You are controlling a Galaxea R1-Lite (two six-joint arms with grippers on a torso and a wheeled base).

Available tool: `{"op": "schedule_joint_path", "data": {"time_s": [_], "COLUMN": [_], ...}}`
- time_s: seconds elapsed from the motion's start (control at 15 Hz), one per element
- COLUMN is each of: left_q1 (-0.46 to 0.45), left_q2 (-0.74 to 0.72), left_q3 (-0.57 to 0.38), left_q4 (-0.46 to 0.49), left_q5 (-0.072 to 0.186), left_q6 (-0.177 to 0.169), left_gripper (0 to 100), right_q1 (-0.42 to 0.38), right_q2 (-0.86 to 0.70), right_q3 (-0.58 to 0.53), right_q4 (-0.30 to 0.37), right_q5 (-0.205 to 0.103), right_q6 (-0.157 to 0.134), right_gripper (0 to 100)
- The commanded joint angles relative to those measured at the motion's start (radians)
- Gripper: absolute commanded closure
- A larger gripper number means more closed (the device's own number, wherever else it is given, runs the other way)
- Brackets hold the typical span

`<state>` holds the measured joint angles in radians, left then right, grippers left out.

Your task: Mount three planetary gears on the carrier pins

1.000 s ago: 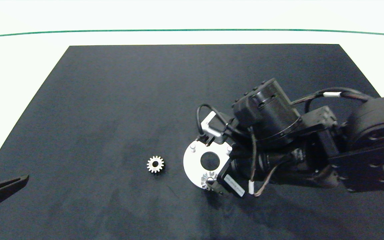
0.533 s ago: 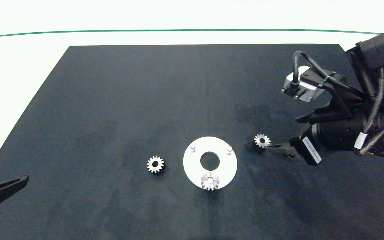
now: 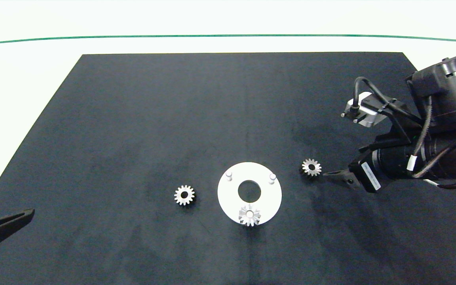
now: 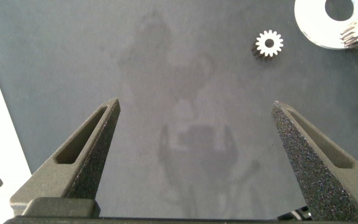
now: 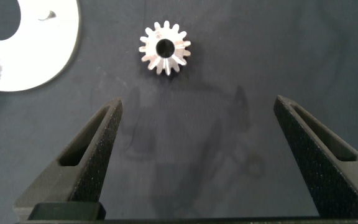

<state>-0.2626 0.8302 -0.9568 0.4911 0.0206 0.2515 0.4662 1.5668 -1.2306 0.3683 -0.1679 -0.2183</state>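
Carrier disc [image 3: 228, 200]: one planetary gear [image 3: 249, 215] seated on its near pin; two pins bare. Your right gripper [image 3: 325, 173], fingers apart, sits just right of a loose gear [image 3: 311, 167] lying right of the disc. Closing off-centre could flick it away. Left gripper [image 4: 197, 134], also spread, idles far left.

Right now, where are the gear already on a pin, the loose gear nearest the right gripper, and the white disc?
Seated gear [image 3: 249, 215], head view, its hub over the pin.
Loose gear [image 3: 311, 167], head view, its toothed ring.
White disc [image 3: 228, 194], head view, bare face beside the centre hole.
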Motion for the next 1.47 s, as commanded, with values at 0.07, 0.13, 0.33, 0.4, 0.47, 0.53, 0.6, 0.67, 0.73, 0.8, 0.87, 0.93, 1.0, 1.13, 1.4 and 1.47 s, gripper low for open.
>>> {"op": "schedule_joint_path", "data": {"time_s": [0.07,0.13,0.33,0.4,0.47,0.53,0.6,0.67,0.73,0.8,0.87,0.93,1.0,1.13,1.4,1.47], "left_q1": [0.002,0.002,0.002,0.002,0.002,0.002,0.002,0.002,0.002,0.002,0.002,0.002,0.002,0.002,0.002,0.002], "left_q2": [0.001,0.001,0.001,0.000,0.000,0.000,0.000,0.000,-0.002,0.000,0.000,-0.002,0.000,0.000,-0.002,0.000], "left_q3": [0.000,0.000,0.000,0.000,0.000,0.000,0.000,0.000,0.000,0.000,0.000,0.000,0.000,0.000,0.000,0.000], "left_q4": [0.003,0.003,0.003,0.003,0.003,0.003,0.003,0.003,0.003,0.003,0.003,0.003,0.003,0.003,0.003,0.003], "left_q5": [0.001,0.001,0.001,0.001,0.001,0.001,0.001,0.001,0.001,0.001,0.001,0.001,0.001,0.001,0.001,0.001], "left_q6": [0.002,0.002,0.002,0.002,0.002,0.002,0.002,0.002,0.002,0.002,0.002,0.002,0.002,0.002,0.002,0.002], "left_gripper": [0,0,0,0,0,0,0,0,0,0,0,0,0,0,0,0], "right_q1": [0.002,0.002,0.002,0.002,0.002,0.005,0.008,0.008,0.008,0.008,0.008,0.008,0.008,0.008,0.006,0.006], "right_q2": [0.094,0.108,0.130,0.144,0.150,0.157,0.162,0.168,0.176,0.183,0.193,0.197,0.199,0.210,0.225,0.229], "right_q3": [-0.003,-0.003,-0.009,-0.023,-0.027,-0.035,-0.036,-0.043,-0.046,-0.052,-0.055,-0.058,-0.058,-0.066,-0.081,-0.082], "right_q4": [-0.028,-0.045,-0.066,-0.066,-0.066,-0.066,-0.071,-0.075,-0.077,-0.077,-0.077,-0.077,-0.078,-0.080,-0.080,-0.080], "right_q5": [0.001,0.007,0.024,0.036,0.044,0.045,0.045,0.045,0.045,0.047,0.051,0.053,0.056,0.064,0.073,0.073], "right_q6": [0.000,0.000,-0.001,-0.001,-0.001,-0.001,-0.001,-0.001,-0.001,-0.001,-0.001,-0.001,-0.001,-0.001,-0.001,-0.001], "right_gripper": [0,0,0,0,0,0,0,0,0,0,0,0,0,0,7,9]}}
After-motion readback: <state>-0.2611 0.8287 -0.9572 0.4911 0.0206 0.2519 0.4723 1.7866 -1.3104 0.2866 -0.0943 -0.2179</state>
